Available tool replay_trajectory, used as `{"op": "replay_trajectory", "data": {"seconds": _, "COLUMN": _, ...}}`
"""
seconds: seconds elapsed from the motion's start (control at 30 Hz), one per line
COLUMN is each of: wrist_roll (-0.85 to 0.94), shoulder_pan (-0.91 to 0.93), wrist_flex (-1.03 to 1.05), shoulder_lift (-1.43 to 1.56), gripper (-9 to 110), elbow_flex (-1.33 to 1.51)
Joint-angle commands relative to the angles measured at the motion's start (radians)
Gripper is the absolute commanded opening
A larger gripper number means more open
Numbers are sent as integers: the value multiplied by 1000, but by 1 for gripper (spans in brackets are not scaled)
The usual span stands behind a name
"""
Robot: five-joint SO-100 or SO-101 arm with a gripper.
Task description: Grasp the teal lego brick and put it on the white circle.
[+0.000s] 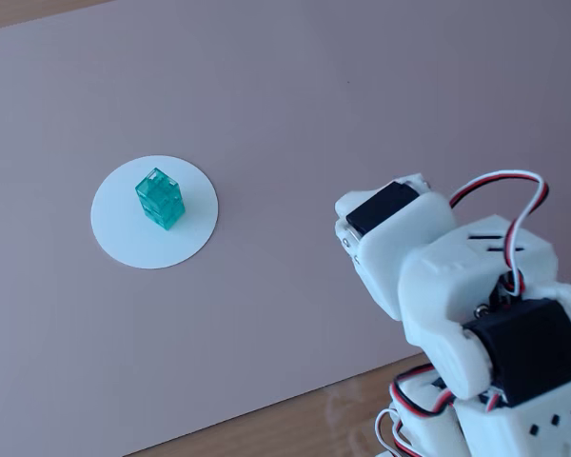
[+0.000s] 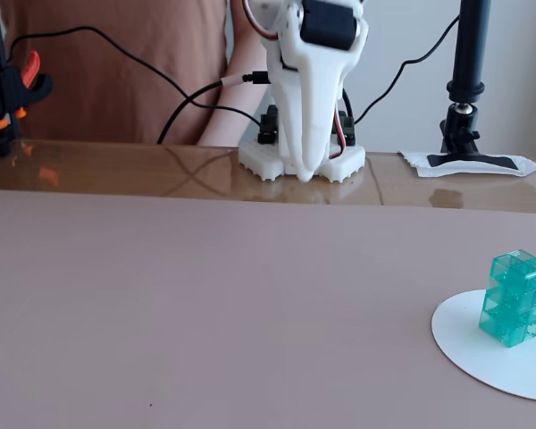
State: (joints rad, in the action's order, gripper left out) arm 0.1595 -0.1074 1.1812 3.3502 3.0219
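The teal lego brick [image 1: 159, 198] stands upright near the middle of the white circle [image 1: 124, 233], at the left of the pink mat. In the other fixed view the brick [image 2: 515, 298] stands on the circle [image 2: 478, 353] at the lower right. My gripper [image 2: 306, 172] hangs folded at the arm's base, pointing down, with its jaws together and nothing between them. It is far from the brick. From behind, the arm's white wrist with its black servo [image 1: 390, 208] shows at the right, and the fingertips are hidden.
A pink mat [image 2: 205, 304] covers the wooden table [image 2: 116, 170]. Behind it are the arm's base [image 2: 299, 161] with cables, a black camera stand [image 2: 469, 80] on a taped foot, an orange and black clamp [image 2: 9, 85], and a person in brown.
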Motion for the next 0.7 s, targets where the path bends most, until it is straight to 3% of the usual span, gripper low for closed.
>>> {"op": "replay_trajectory", "data": {"seconds": 0.0, "wrist_roll": -6, "shoulder_pan": 15, "wrist_flex": -14, "shoulder_lift": 8, "gripper": 0, "elbow_flex": 12}}
{"op": "replay_trajectory", "data": {"seconds": 0.67, "wrist_roll": -8, "shoulder_pan": 23, "wrist_flex": -25, "shoulder_lift": 8, "gripper": 0, "elbow_flex": 34}}
